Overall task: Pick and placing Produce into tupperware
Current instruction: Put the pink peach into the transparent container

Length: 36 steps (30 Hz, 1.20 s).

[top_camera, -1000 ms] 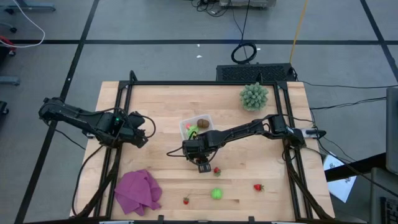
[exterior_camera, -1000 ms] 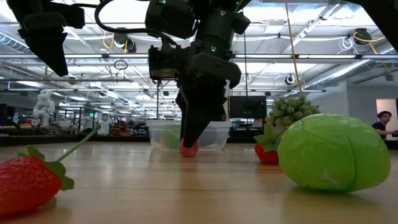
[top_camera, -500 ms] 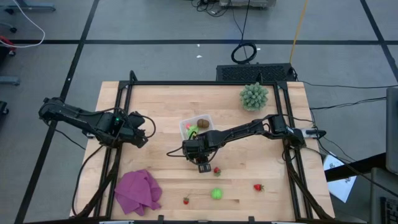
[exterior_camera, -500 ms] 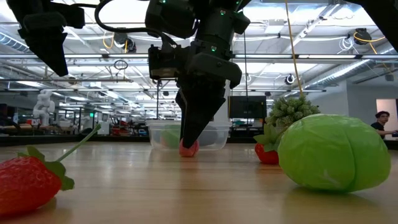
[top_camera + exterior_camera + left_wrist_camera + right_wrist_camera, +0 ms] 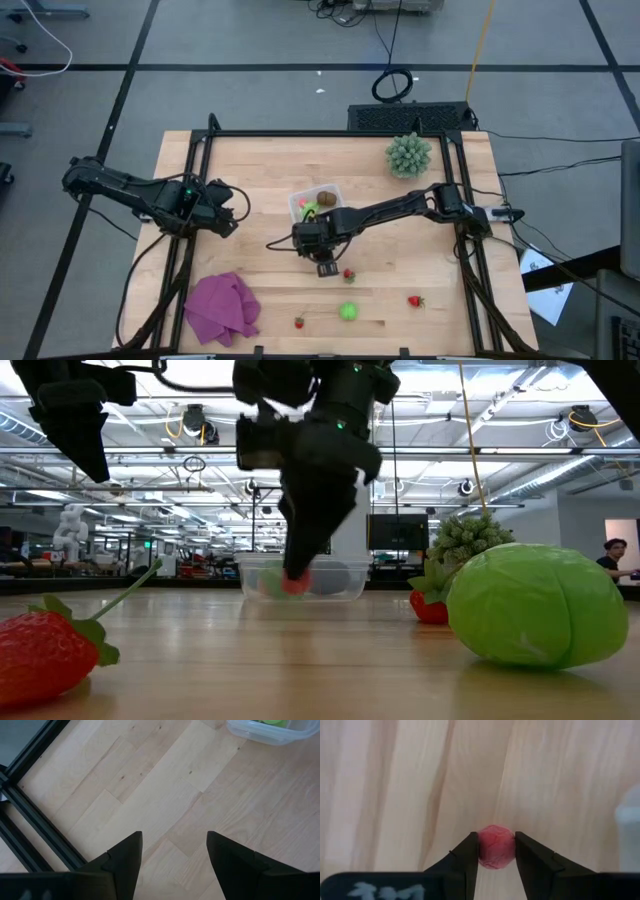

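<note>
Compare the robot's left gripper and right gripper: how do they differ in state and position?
The left gripper is open and empty over bare table; the right gripper is shut on a small red ball, just in front of the container. Both have dark fingers.

Right tool point(image 5: 325, 268): clamps a small red piece point(image 5: 496, 846) clear of the tabletop point(image 5: 260, 180), bare wood beneath it.
Behind the right tool: the tupperware point(image 5: 316, 205) stands near, its open top unobstructed, with produce already inside.
Beside the right tool: a strawberry point(image 5: 348, 274) lies just next to it.
Farther on: a green piece point(image 5: 347, 311) and two more strawberries lie scattered.
Left tool point(image 5: 172, 855): spread apart over bare wood, the tupperware well ahead.
Corners: purple cloth point(image 5: 220, 307) and spiky plant point(image 5: 409, 154), both well apart.
</note>
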Motion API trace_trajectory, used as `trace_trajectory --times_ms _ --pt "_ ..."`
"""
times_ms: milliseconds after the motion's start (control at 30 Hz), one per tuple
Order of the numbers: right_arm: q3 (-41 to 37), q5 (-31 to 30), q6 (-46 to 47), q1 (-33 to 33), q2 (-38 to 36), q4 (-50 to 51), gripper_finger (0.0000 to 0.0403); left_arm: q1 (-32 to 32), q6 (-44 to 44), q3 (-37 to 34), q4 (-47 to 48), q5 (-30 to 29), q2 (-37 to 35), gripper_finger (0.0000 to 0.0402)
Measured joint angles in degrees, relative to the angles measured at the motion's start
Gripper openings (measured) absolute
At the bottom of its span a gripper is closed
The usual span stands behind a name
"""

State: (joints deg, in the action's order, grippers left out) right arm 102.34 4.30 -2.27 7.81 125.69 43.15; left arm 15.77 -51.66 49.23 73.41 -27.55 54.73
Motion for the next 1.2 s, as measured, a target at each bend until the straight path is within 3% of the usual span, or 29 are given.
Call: trace_trajectory --times_ms 267,467,700,900,1200 --pt "2.0 -6.1 -2.0 0.0 -3.9 1.8 0.0107 0.0 0.0 0.0 -0.1 0.0 0.0 0.0228" --pt "2.3 -13.1 -8.6 -0.7 -6.7 -2.9 0.0107 0.0 0.0 0.0 -0.2 0.1 0.0 0.0228" --pt "2.3 -13.3 -10.3 -5.9 -6.8 -4.1 0.0107 0.0 0.0 0.0 -0.2 0.1 0.0 0.0228" --pt "2.2 -13.3 -7.9 -10.8 -6.8 1.7 0.0107 0.0 0.1 0.0 -0.1 0.1 0.0 0.0228" --pt "-0.1 -10.1 -5.7 -11.9 -6.8 4.0 0.0107 0.0 0.4 0.0 -0.1 0.1 0.0 0.0228"
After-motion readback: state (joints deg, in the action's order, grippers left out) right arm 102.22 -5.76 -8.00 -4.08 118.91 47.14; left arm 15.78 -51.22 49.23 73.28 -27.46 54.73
